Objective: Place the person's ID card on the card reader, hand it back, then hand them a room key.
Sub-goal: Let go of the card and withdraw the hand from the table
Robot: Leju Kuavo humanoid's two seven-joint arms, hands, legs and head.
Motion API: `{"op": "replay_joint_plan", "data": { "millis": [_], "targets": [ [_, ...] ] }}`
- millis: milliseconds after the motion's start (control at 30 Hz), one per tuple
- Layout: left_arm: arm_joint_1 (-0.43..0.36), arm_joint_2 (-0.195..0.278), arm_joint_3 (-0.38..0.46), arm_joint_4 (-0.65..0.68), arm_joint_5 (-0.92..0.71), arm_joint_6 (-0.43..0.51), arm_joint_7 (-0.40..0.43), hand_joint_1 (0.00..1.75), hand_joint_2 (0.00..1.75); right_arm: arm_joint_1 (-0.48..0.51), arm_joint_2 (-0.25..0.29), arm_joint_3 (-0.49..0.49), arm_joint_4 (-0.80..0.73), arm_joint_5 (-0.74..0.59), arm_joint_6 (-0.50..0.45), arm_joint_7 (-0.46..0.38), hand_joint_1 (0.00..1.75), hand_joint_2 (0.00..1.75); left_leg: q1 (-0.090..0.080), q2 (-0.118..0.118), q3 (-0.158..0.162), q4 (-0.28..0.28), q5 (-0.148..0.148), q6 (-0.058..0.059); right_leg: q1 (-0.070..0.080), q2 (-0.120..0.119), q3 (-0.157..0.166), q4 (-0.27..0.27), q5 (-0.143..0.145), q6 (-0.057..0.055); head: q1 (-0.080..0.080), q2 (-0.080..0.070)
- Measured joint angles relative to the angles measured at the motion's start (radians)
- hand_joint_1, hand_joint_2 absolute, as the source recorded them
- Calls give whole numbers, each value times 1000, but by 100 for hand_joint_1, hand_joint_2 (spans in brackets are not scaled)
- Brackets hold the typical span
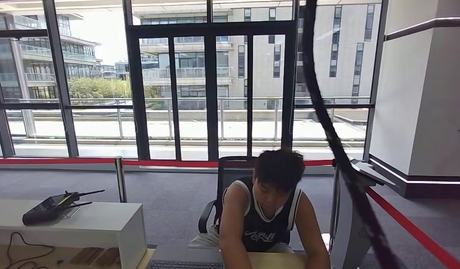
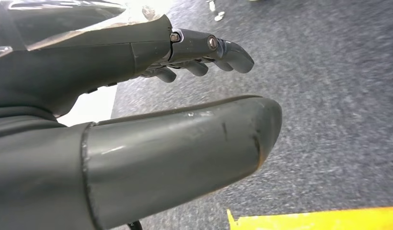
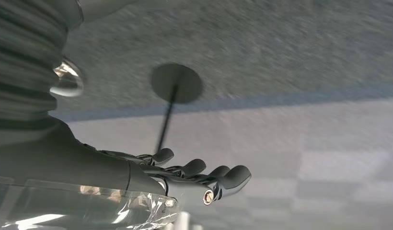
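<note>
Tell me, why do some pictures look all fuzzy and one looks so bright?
Head view: strong daylight pours through the windows, leaving the person dim against them. Left wrist view: the carpet is smeared by blur, with white glare above the left robot hand. Right wrist view: the floor is blurred behind the right robot hand.

Seated person in dark sleeveless jersey on black office chair, white counter bearing black device with antennas, red barrier belt, grey carpet, thick black cable crossing the window right of the glazed doors.
</note>
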Motion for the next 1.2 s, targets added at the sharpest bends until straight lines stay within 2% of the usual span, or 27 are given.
{"op": "replay_joint_plan", "data": {
  "millis": [233,367,433,800,1200],
  "targets": [
    [5,4,10,0,-7,-28,-34,0,0,111,5,-34,88,1,147,103,0,175,0,0,0,0,-2,-1,0,0,0,0,-1,0,0,0],
    [5,5,13,0,-10,-41,-40,0,0,135,17,-38,129,42,402,201,0,175,0,0,0,0,-2,-1,0,0,0,0,-2,0,0,0],
    [5,5,13,0,-10,-45,-44,0,0,145,29,-38,141,52,460,224,0,175,0,0,0,0,-2,-1,0,0,1,0,-2,0,0,0],
    [4,14,13,0,-23,-54,-68,0,0,166,86,-42,180,24,465,243,0,175,0,0,1,0,-2,-1,0,0,1,0,-2,0,0,0],
    [4,29,13,0,-21,-56,-65,0,0,166,113,-50,195,18,454,225,0,175,0,0,1,0,-2,-1,0,0,1,0,-2,0,0,0]
  ]
}}
